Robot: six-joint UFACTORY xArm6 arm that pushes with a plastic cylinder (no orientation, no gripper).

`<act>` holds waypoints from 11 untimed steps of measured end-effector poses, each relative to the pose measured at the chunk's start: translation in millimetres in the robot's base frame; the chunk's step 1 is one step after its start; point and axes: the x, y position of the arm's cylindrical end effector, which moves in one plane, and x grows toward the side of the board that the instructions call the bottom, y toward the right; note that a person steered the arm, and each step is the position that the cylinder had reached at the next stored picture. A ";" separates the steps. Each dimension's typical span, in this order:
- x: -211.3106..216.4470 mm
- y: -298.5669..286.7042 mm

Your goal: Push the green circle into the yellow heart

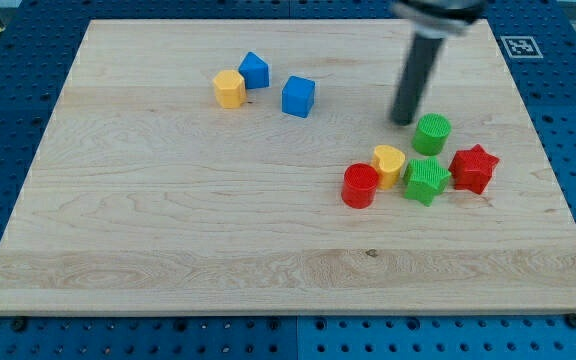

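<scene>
While the bare, gripless tip (402, 121) sits just left of the green circle (432, 133), the yellow heart (389, 162) waits nearby, still untouched.

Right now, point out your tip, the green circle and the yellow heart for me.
My tip (402, 121), camera view: the rod's very end, just left of the green circle.
Green circle (432, 128), camera view: its top face.
Yellow heart (389, 158), camera view: its top face.

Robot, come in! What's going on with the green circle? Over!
My tip just off the view's upper left of green circle. Circle apart from yellow heart. Green star sits close below both.
</scene>
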 end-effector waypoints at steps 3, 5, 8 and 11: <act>-58.4 89.6; 11.5 14.1; -25.9 116.2; 5.1 87.8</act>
